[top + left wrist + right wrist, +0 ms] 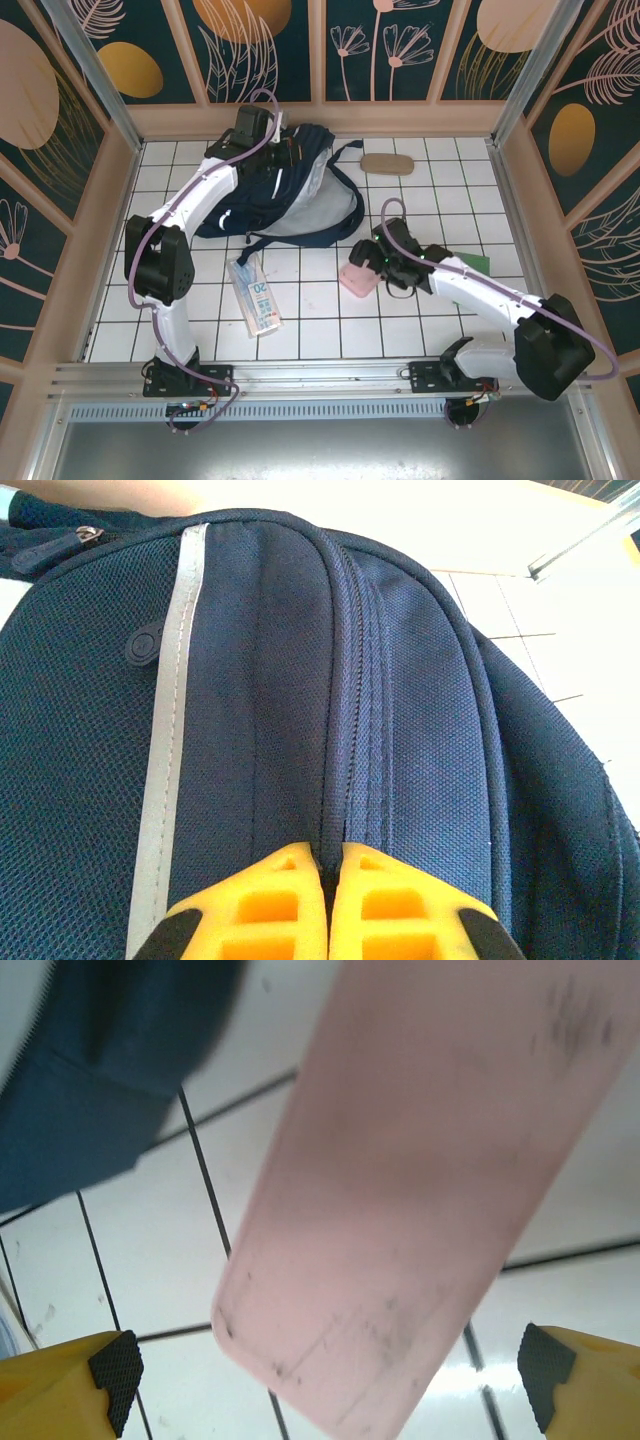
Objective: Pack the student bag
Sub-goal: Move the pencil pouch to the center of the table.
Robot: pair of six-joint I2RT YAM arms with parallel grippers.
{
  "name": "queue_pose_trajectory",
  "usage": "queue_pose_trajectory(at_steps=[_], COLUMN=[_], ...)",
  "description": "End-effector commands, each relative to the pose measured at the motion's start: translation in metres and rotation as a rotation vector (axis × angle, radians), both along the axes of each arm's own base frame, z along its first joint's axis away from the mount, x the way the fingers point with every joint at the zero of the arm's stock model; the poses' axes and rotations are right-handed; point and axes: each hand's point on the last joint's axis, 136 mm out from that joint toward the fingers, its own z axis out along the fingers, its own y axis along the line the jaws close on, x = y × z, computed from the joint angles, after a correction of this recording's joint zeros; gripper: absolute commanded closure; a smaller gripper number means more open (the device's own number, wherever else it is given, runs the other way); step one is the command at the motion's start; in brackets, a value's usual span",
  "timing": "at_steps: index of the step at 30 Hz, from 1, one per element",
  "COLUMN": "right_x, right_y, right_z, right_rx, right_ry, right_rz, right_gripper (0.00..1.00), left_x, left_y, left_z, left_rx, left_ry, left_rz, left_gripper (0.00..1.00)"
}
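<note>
From table (320, 325) centre: student bag (300, 195) blocks 11–12, left arm (190, 210) lies across 9–10. Tan pouch (387, 164) at 1, pink case (358, 279) at 4, clear packet (256, 297) at 7. Right arm (480, 293) spans 4–5. Bare tile at 6 and 2.

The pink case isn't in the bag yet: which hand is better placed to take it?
Likely right: the right hand, open, sits over the pink case, fingers either side; the left hand is shut on the student bag at its zipper seam.
</note>
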Motion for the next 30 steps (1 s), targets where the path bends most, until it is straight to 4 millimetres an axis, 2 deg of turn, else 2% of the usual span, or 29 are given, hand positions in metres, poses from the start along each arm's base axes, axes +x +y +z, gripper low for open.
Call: queue_pose_trajectory(at_steps=[1, 13, 25, 30], right_x=[-0.013, 0.014, 0.033, 0.029], right_y=[-0.007, 0.010, 0.010, 0.004], right_z=[-0.024, -0.040, -0.047, -0.065], right_rx=[-0.001, -0.008, -0.096, -0.204], right_ry=[0.097, 0.114, 0.139, 0.218], right_rz=[-0.150, -0.191, -0.239, -0.213], right_gripper=[0.01, 0.01, 0.01, 0.01], left_x=[-0.001, -0.011, -0.016, -0.015], left_y=[0.007, 0.010, 0.010, 0.010], left_z=[0.030, 0.027, 0.024, 0.022], left_rx=[-0.046, -0.048, -0.055, -0.053], left_ry=[-0.071, -0.061, -0.053, -0.048], left_rz=[0.011, 0.006, 0.006, 0.005], left_gripper=[1.00, 1.00, 1.00, 1.00])
